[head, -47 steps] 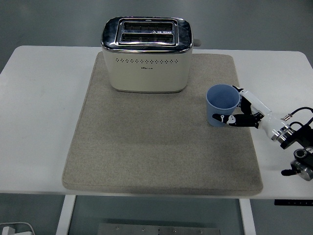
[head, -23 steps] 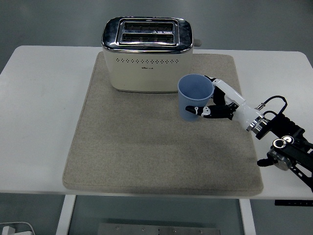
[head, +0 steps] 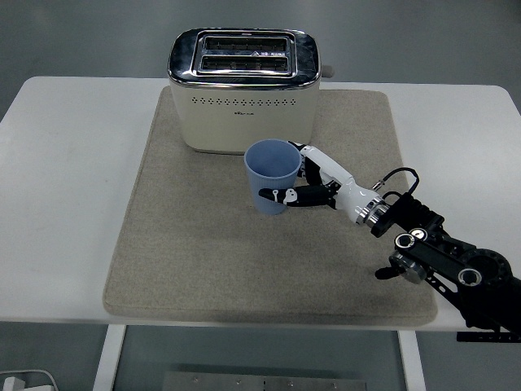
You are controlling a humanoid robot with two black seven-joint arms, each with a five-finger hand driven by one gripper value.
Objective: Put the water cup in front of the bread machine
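Blue: 1 cup (head: 271,176) in right hand's (head: 313,183) closed grasp, before 1 toaster (head: 242,91), over 1 mat (head: 203,244).

A lab or test room set up as a mock kitchen: a bare white tabletop (head: 73,204) on a plain grey floor (head: 81,41), one toaster (head: 242,90) on a beige mat (head: 269,261).

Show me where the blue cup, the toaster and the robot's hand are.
blue cup (head: 271,181), head view, on its outer wall.
toaster (head: 244,114), head view, on its cream front.
right hand (head: 313,183), head view, mid-hand.
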